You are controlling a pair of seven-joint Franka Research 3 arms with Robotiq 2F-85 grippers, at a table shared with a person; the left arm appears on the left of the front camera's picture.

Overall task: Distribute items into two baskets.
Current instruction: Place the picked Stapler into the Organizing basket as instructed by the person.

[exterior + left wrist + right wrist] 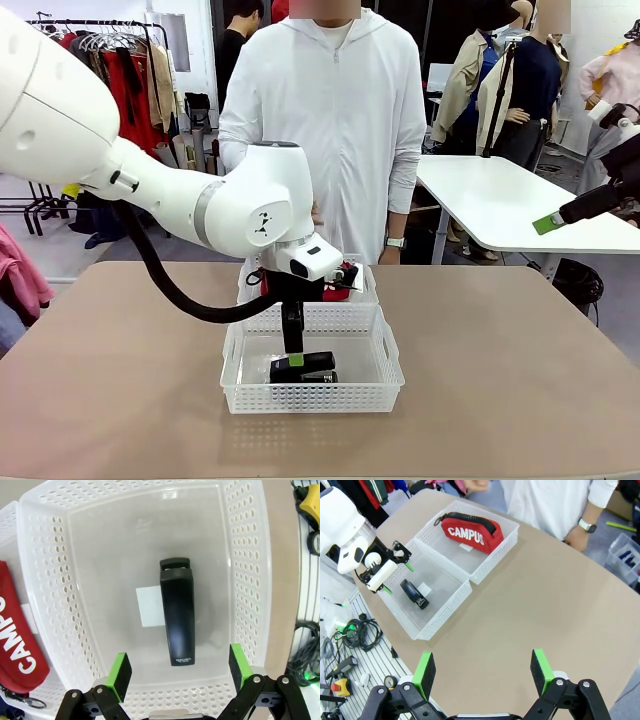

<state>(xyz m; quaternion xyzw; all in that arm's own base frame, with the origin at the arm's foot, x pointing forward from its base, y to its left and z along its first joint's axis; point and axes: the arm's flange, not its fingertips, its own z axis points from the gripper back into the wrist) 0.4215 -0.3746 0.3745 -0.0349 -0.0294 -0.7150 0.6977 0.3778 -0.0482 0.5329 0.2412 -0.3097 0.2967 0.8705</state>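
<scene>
The table point(520, 360) carries two white baskets set end to end, touching. The near basket point(312, 372) sits under the left arm; the far basket point(492, 550) lies just beyond it, toward the person point(340, 120) standing at the far edge.

The left gripper point(176, 672) hangs over the near basket with its fingers point(119, 669) spread wide apart and holding nothing. The black stapler point(177, 611) lies flat on that basket's clear bottom, just ahead of the fingertips and roughly centred between them, not touching either pad. A small white label point(149, 606) on the basket floor sits just beside the stapler.

The red pouch point(472, 531) with white "CAMPUS" lettering lies in the far basket, off to the side of the left fingers.

The right gripper point(482, 672) hovers high above bare table, well apart from both baskets, fingers wide apart and empty.
</scene>
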